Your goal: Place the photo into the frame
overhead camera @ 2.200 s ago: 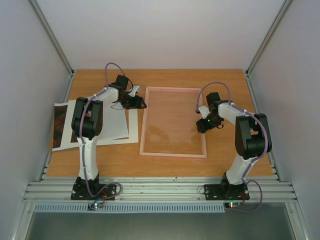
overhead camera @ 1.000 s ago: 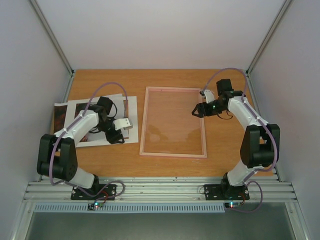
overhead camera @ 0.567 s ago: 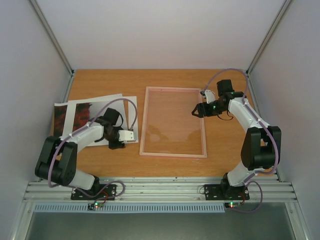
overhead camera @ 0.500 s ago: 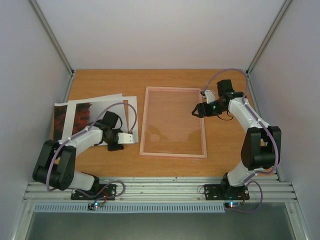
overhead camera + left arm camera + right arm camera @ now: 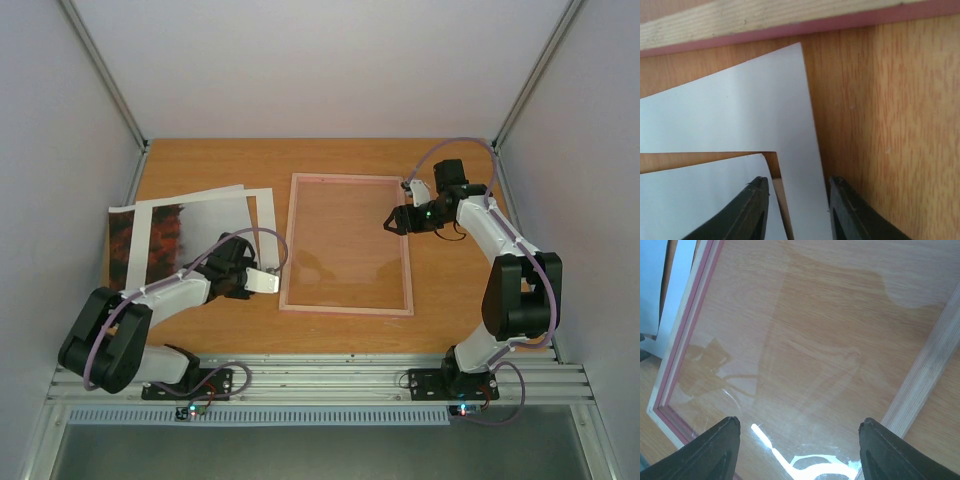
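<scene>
— Both spread wide?
— No. Up close, left pincer (image 5: 797, 212) straddles the white mat (image 5: 740, 110) strip beside the photo (image 5: 200, 215). Overhead, that photo lies on the surface (image 5: 450, 300) left of the frame (image 5: 345, 310), right pincer (image 5: 800, 450) above the latter.

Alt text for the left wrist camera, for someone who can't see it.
The open left gripper straddles one border of the white mat, near its corner, on the wooden table. The photo shows a pale corner inside the mat's cut-out; the frame, pink-edged, crosses the top.
</scene>
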`<state>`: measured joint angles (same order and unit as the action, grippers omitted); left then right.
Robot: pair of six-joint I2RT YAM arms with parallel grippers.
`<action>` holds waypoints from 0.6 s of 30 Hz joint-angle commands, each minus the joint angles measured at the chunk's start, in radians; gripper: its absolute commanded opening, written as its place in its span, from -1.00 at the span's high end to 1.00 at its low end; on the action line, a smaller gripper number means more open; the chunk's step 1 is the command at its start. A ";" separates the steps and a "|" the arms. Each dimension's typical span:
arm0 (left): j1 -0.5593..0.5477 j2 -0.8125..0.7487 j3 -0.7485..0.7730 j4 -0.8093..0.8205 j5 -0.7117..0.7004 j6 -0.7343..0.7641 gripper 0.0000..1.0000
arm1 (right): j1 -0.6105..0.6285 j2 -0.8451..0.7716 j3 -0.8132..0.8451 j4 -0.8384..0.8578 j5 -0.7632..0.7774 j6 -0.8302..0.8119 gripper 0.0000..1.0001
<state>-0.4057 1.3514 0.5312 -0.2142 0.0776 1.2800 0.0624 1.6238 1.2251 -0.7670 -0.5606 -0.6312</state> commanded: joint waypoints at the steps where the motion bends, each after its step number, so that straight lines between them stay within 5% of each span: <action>1: -0.033 0.021 -0.061 0.062 -0.047 0.005 0.35 | -0.001 -0.035 -0.003 0.011 0.007 -0.009 -0.32; 11: -0.039 -0.045 0.003 -0.016 -0.049 -0.105 0.99 | 0.000 -0.032 -0.007 0.017 -0.014 0.006 -0.30; 18: -0.039 -0.100 0.033 -0.060 -0.071 -0.167 0.99 | -0.001 -0.032 -0.009 0.016 -0.022 0.004 -0.30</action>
<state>-0.4404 1.2945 0.5304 -0.2493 0.0242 1.1656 0.0624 1.6238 1.2247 -0.7666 -0.5625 -0.6296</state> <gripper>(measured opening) 0.014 0.648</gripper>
